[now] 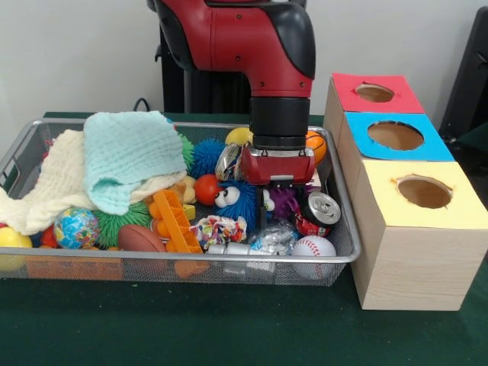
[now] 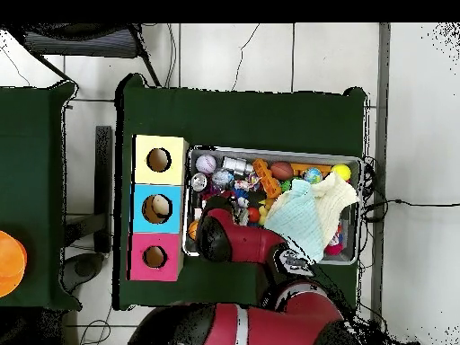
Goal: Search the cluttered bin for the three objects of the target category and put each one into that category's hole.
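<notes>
The wire-mesh bin (image 1: 229, 260) lies on the green table, full of clutter; it also shows in the overhead view (image 2: 269, 150). My gripper (image 1: 280, 186) hangs low in the bin's right part, just above a purple furry toy (image 1: 285, 203) and beside a blue furry toy with eyes (image 1: 238, 200). Its tips are hidden among the toys. Near it lie a red soda can (image 1: 319, 212), a baseball (image 1: 313, 247), a crushed can (image 1: 227, 162), a small basketball (image 1: 316, 145) and a red ball (image 1: 206, 188). In the overhead view the arm (image 2: 216, 235) covers the gripper.
Three wooden boxes with holed tops stand right of the bin: red (image 1: 374, 93), blue (image 1: 396, 136), yellow (image 1: 423, 192). A teal cloth (image 1: 130, 156) and a cream cloth (image 1: 53, 183) cover the bin's left part. A globe ball (image 1: 75, 227), football (image 1: 140, 238) and orange toy (image 1: 174, 221) lie in front.
</notes>
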Controlling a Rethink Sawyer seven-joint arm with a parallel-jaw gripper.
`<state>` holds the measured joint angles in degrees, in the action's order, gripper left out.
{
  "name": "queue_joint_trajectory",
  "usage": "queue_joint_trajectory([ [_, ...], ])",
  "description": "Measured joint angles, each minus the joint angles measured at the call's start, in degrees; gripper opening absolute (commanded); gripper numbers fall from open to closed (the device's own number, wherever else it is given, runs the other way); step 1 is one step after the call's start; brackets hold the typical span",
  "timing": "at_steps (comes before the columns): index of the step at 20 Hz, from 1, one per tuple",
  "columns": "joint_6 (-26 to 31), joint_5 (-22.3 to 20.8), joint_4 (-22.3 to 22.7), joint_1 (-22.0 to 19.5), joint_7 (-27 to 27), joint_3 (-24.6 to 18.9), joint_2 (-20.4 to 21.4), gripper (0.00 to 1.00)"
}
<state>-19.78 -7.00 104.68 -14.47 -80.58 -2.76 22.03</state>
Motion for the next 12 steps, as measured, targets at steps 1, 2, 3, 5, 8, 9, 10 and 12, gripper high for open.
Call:
queue_joint_trajectory([
  [1,-0.01,0.34,-0.15,0.77,0.0,0.69,0.01,1.0],
  [2,-0.01,0.8,-0.31,1.58,0.0,1.4,0.01,1.0],
  [3,-0.01,1.38,-0.45,2.49,0.0,2.17,0.0,1.0],
  [5,-0.18,3.18,-0.71,4.91,0.0,4.32,0.0,1.0],
  [8,-0.95,4.93,-0.78,7.12,0.0,6.22,-0.05,1.0],
  [9,-1.8,6.38,-0.76,8.61,0.0,7.57,-0.2,1.0],
  [10,-2.17,7.14,-0.76,9.35,0.0,8.2,-0.31,1.0],
  [12,-2.61,8.86,-0.79,11.0,0.0,9.6,-0.62,1.0],
])
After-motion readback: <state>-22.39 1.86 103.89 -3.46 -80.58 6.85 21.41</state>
